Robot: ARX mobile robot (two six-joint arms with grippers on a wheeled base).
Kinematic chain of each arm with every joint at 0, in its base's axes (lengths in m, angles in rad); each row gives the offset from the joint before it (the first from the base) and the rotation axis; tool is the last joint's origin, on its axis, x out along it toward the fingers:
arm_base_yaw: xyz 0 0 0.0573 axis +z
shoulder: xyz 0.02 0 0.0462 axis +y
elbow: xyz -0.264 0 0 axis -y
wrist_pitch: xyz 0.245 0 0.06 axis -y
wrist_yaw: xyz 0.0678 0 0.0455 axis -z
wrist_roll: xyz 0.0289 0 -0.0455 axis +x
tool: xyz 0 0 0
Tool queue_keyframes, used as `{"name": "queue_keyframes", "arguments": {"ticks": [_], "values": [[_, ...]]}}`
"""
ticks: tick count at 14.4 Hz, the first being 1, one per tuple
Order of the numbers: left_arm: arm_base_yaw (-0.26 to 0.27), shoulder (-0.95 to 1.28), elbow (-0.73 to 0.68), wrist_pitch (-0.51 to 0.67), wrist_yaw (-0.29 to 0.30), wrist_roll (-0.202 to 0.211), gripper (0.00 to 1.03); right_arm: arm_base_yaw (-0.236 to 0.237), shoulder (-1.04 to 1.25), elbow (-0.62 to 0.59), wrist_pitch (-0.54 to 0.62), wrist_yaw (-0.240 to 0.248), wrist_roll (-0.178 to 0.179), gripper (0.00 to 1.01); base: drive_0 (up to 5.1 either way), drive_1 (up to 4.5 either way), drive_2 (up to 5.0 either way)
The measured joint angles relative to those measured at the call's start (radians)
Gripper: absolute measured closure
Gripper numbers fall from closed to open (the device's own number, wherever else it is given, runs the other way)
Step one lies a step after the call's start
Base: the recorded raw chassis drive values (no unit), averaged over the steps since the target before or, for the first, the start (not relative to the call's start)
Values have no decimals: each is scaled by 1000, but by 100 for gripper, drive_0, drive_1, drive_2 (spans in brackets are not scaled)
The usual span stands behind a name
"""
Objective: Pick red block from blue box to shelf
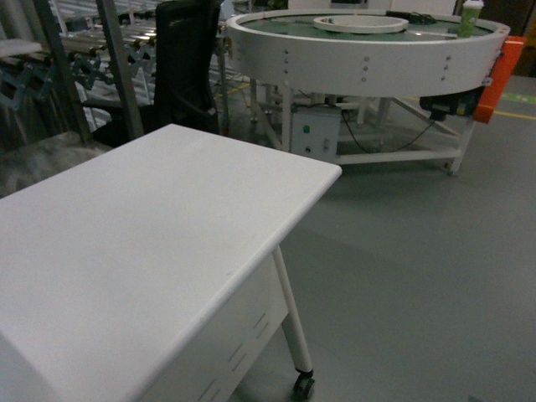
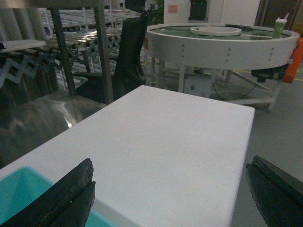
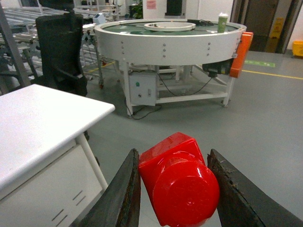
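Observation:
In the right wrist view my right gripper [image 3: 173,152] is shut on the red block [image 3: 182,184], which hangs over the grey floor with its round stud facing the camera. The left wrist view shows my left gripper [image 2: 170,165] open and empty above the white table [image 2: 170,132]. A corner of the blue box [image 2: 19,189] shows at the lower left, beside the left finger. Steel uprights of the shelf [image 2: 103,52] rise beyond the table's far left side. Neither gripper appears in the head view.
The white table [image 1: 151,234] stands on caster legs [image 1: 303,385]. Beyond it are a black chair [image 1: 188,59], roller conveyors [image 1: 92,50] and a round white turntable [image 1: 368,42] carrying a green cup [image 1: 471,15]. Grey floor [image 1: 419,268] spreads to the right.

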Motion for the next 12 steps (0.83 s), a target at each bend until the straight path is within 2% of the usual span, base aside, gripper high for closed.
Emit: {"name": "queue_keyframes", "arguments": {"ticks": [12], "values": [[0,0,0,0,0,0,5,0,0,0,0,0,0,67,-150,-150,-150]]}}
